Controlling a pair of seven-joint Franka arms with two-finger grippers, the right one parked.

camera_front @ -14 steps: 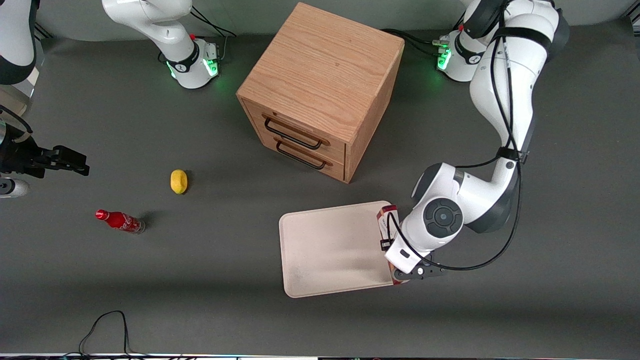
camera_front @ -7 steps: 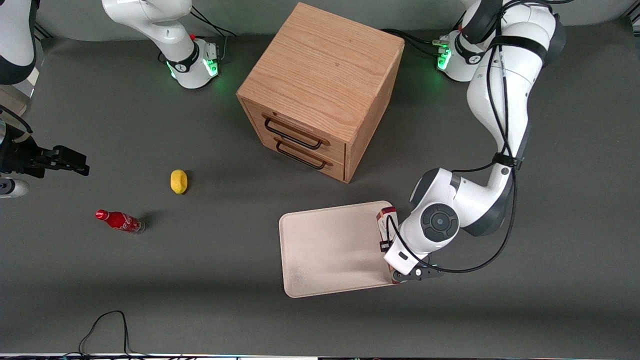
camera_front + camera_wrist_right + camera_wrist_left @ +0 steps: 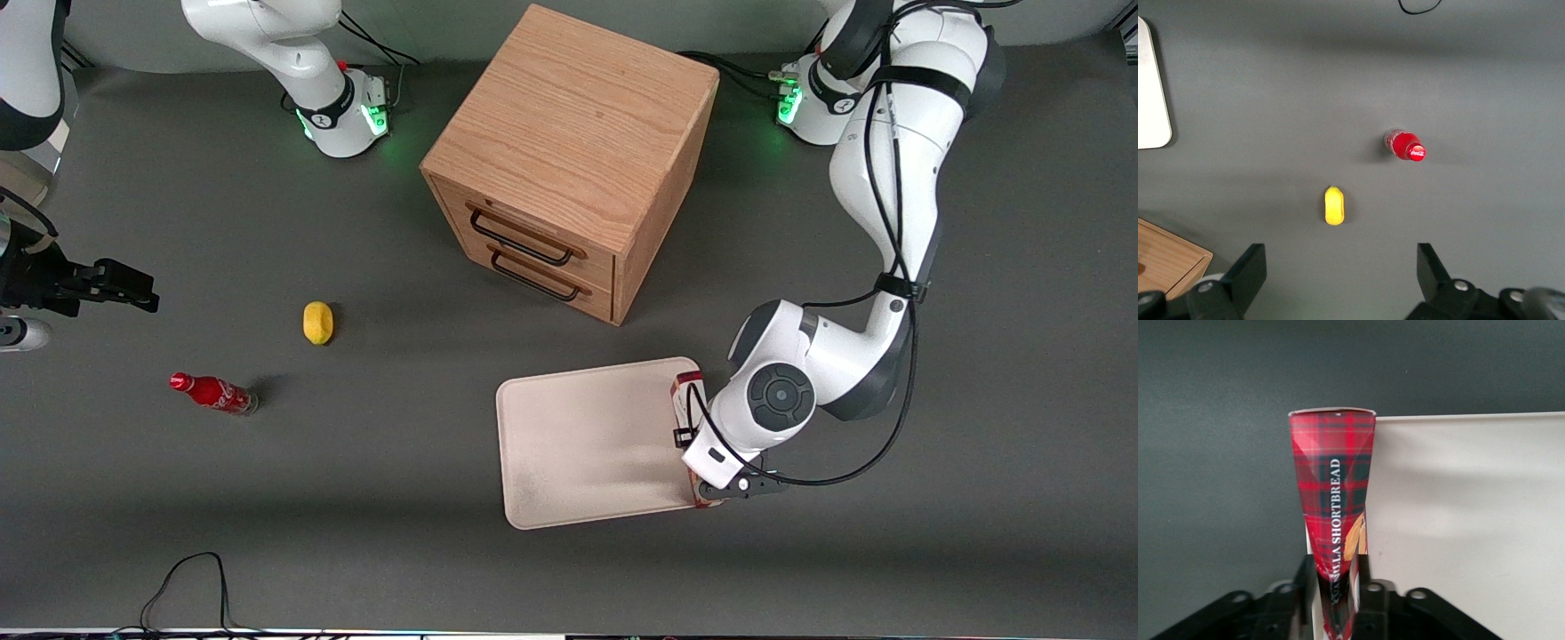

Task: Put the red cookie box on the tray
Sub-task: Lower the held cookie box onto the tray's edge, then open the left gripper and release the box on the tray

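At the tray's (image 3: 587, 444) edge toward the working arm's end of the table, gripper (image 3: 1336, 597) pinches the red cookie box (image 3: 1333, 513), fingers (image 3: 1368, 603) clamped on its narrow sides. Box sits along the tray rim, partly over the tray and partly over the grey table (image 3: 356, 498); contact with the tray can't be told. Wooden drawer cabinet (image 3: 569, 160) is farther from the front camera. Lemon (image 3: 317, 322) and red soda bottle (image 3: 213, 393) lie toward the parked arm's end.

Front camera is looking down over the whole table. Left wrist camera is viewing close, sharing the tray (image 3: 578, 444) (image 3: 1471, 513) edge.
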